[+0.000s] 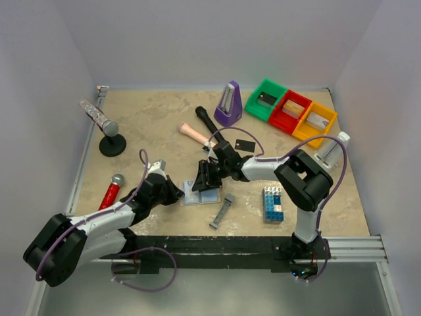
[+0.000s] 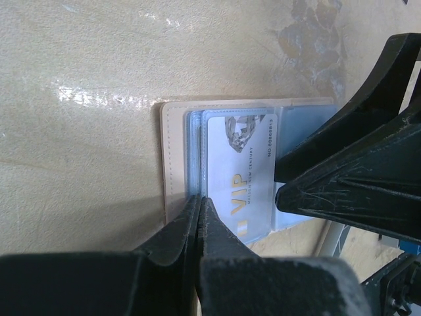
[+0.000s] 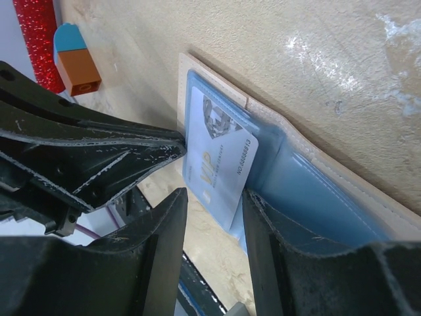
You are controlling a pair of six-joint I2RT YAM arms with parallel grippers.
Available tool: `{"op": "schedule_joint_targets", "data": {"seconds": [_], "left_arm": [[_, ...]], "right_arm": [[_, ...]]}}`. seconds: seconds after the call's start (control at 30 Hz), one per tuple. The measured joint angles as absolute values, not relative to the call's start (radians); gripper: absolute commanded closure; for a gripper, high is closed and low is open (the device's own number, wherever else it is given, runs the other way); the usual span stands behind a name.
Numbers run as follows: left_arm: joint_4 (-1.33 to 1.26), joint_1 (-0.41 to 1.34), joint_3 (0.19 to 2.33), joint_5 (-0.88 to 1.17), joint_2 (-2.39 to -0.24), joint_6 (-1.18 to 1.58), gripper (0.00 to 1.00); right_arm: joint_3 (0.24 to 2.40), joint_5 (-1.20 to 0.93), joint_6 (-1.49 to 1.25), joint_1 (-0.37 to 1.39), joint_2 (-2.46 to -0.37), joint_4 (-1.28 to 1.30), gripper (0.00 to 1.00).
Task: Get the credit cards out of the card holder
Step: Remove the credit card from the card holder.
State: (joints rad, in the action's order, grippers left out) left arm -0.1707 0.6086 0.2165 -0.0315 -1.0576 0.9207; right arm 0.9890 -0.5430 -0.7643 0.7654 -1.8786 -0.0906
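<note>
The left pincer (image 2: 197, 205) is closed tight, its tips at the near edge of the open card holder (image 2: 176, 158), which lies flat on the desk (image 2: 99, 66). A pale VIP credit card (image 2: 237, 171) rests on its blue panel. The right pincer (image 3: 216, 197) stands half open astride that card's end; I cannot tell whether it grips. Farther back lies a black card (image 1: 245, 145).

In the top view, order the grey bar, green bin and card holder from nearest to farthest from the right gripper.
1. card holder, under the right gripper
2. grey bar, toward the near edge
3. green bin, far right
</note>
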Motion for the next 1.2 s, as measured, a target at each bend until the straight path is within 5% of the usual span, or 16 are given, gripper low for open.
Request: {"op": "schedule_joint_targets", "data": {"seconds": [0.6,1.2], "left_arm": [[-0.208,0.609,0.203,-0.038,-1.071,0.925,1.00],[-0.255,0.609,0.197,-0.027,-1.094,0.925,1.00]], "right_arm": [[0.930,-0.681,-0.849,0.739,-1.880,-0.305,0.57],[0.973,-0.709,-0.830,0.739,-1.912,-0.235,0.56]]}}
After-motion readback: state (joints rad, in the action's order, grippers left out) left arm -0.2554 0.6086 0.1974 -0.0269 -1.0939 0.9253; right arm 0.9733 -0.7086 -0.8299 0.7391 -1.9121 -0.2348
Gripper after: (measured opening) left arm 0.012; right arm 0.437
